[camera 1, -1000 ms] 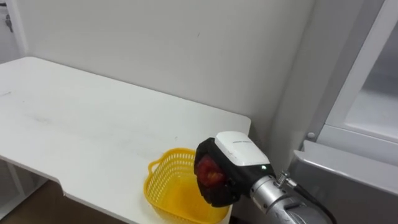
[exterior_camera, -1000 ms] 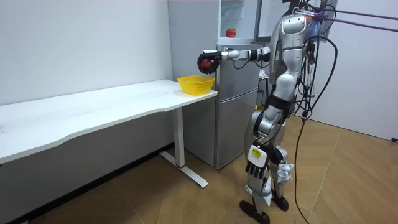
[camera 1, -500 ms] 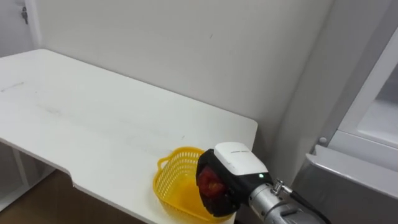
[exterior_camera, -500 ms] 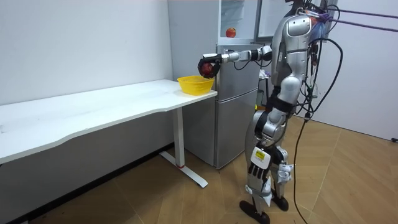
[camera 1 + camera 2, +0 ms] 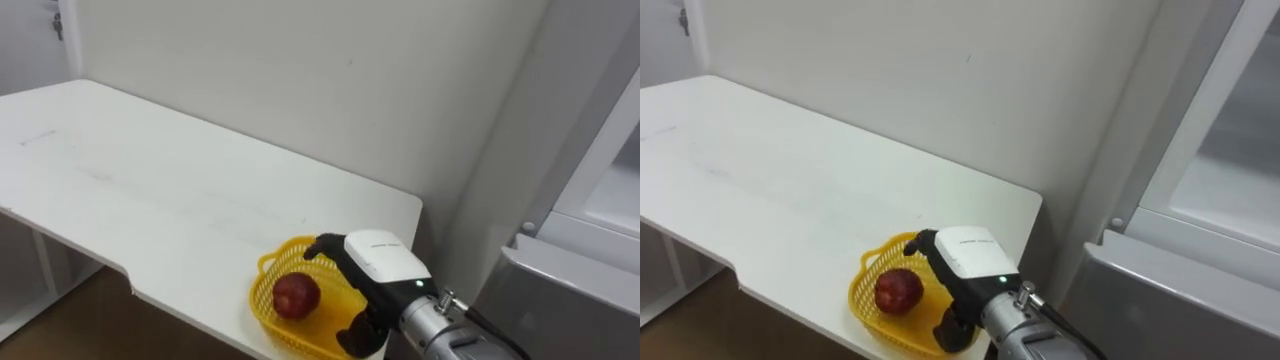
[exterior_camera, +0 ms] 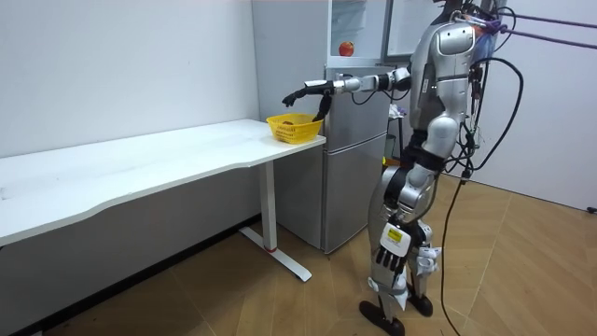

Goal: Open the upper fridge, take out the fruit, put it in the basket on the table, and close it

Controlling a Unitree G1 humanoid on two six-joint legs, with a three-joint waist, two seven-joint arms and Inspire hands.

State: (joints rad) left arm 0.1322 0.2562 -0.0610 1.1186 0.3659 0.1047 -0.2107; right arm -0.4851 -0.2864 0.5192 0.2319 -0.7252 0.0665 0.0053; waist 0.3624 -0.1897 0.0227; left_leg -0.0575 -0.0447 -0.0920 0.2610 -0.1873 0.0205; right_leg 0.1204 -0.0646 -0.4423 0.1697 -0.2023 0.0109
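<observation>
A red apple [image 5: 296,296] lies inside the yellow basket [image 5: 266,318], which stands at the right end of the white table [image 5: 150,190]. My right hand [image 5: 375,265] hovers just over the basket's right side, open, fingers spread downward and apart from the apple. In the room view that arm reaches out from my shoulder to the basket [image 6: 294,127] while I stand in front of the fridge [image 6: 359,159]. My left hand [image 6: 390,252] hangs open at my side. A second red apple [image 6: 346,48] sits on the shelf of the open upper fridge compartment.
The basket stands close to the table's corner and front edge. The white wall runs behind the table. The fridge's open upper door [image 5: 600,130] stands to my right, and the grey lower fridge body [image 5: 560,300] is below it.
My right hand has opened and let go of the apple, which now lies in the basket. The camera has shifted slightly.
</observation>
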